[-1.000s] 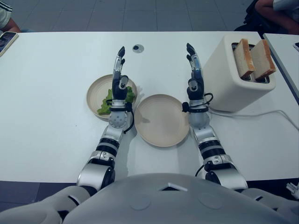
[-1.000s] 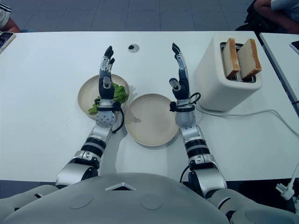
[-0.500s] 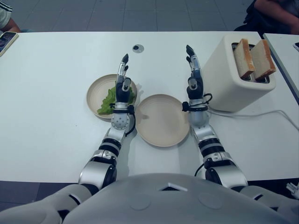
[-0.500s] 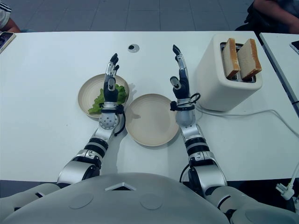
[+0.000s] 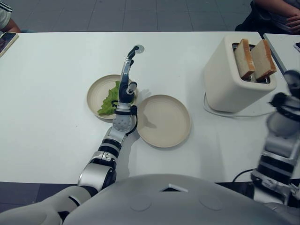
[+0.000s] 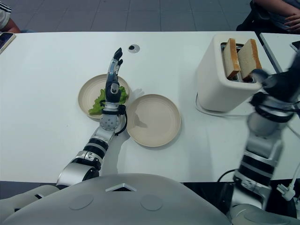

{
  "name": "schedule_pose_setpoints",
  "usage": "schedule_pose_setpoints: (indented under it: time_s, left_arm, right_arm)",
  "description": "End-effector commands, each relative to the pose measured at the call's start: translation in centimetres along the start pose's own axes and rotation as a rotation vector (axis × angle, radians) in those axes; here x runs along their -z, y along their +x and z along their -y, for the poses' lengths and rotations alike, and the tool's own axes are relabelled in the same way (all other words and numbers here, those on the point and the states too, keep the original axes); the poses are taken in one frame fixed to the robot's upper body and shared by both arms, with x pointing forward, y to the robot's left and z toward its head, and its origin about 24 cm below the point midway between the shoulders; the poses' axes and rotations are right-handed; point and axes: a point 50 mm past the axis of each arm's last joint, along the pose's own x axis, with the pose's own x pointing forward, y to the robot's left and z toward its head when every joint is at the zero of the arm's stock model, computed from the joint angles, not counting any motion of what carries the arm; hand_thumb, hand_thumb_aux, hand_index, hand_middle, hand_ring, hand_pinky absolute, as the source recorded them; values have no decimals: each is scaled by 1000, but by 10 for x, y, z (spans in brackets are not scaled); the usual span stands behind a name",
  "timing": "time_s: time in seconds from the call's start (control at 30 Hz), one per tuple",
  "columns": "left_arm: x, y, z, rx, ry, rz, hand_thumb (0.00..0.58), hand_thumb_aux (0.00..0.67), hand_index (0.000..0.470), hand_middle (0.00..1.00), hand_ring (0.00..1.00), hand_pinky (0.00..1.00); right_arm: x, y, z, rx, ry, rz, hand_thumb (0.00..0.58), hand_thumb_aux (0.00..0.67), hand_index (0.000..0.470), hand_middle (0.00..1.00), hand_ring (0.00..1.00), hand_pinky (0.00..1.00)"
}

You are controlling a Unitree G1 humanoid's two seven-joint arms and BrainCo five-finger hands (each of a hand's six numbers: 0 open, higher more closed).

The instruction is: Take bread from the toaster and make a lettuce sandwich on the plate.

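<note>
Left eye view, bread: two bread slices (image 5: 243, 58) are standing on edge in the slots of the toaster (image 5: 228, 86) at the upper right of the frame, tops sticking out and leaning slightly right.
Left eye view, right hand: the right hand (image 5: 291, 82) is hanging at the right edge, just right of and below the slices; it is blurring too much to tell how its fingers are set.
Left eye view, left hand: the left hand (image 5: 125, 83) is standing at centre left over the lettuce (image 5: 108, 101), fingers straight and holding nothing.
Right eye view, nearer hand: the right hand is sitting just beside the toaster's right end, while the left hand is staying well apart, beyond the empty plate (image 6: 153, 121) on the bench (image 6: 47, 70).
Right eye view, slice axis: the broad faces are facing left and right, so a pinch is probably needing to come from above, across the thin edge.
Right eye view, direction: the bread is lying up and to the left of the right hand.
</note>
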Motion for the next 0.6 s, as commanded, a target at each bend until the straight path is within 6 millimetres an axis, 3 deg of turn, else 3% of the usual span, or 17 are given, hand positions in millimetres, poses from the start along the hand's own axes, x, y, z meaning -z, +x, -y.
schedule_pose_setpoints:
  time_s: [0.03, 0.27, 0.43, 0.47, 0.5, 0.53, 0.6]
  left_arm:
    - [-2, -2, -2, 7, -4, 4, 0, 0, 0, 0, 0, 0]
    - [-4, -2, -4, 22, -15, 17, 0, 0, 0, 0, 0, 0]
    - [-2, -2, -10, 8, -10, 3, 0, 0, 0, 0, 0, 0]
    - [-2, -2, -9, 10, -11, 2, 0, 0, 0, 0, 0, 0]
    - [-2, -2, -9, 12, -13, 3, 0, 0, 0, 0, 0, 0]
    - [-2, -2, -8, 14, -14, 5, 0, 0, 0, 0, 0, 0]
    - [-3, -3, -10, 13, -13, 7, 0, 0, 0, 0, 0, 0]
  right_arm:
    - [45, -14, -16, -186, -185, -219, 0, 0, 0, 0, 0, 0]
    - [52, -38, -64, -518, -256, -297, 0, 0, 0, 0, 0, 0]
    - [44, -35, -82, -592, -236, -272, 0, 0, 0, 0, 0, 0]
    - [43, -33, -84, -591, -233, -268, 337, 236, 166, 39, 39, 39]
    - [41, -32, -85, -585, -233, -263, 580, 670, 470, 741, 741, 741]
    - [41, -31, -85, -576, -234, -259, 580, 670, 470, 1000, 1000, 1000]
    - [37, -26, -75, -498, -234, -235, 580, 670, 470, 1000, 1000, 1000]
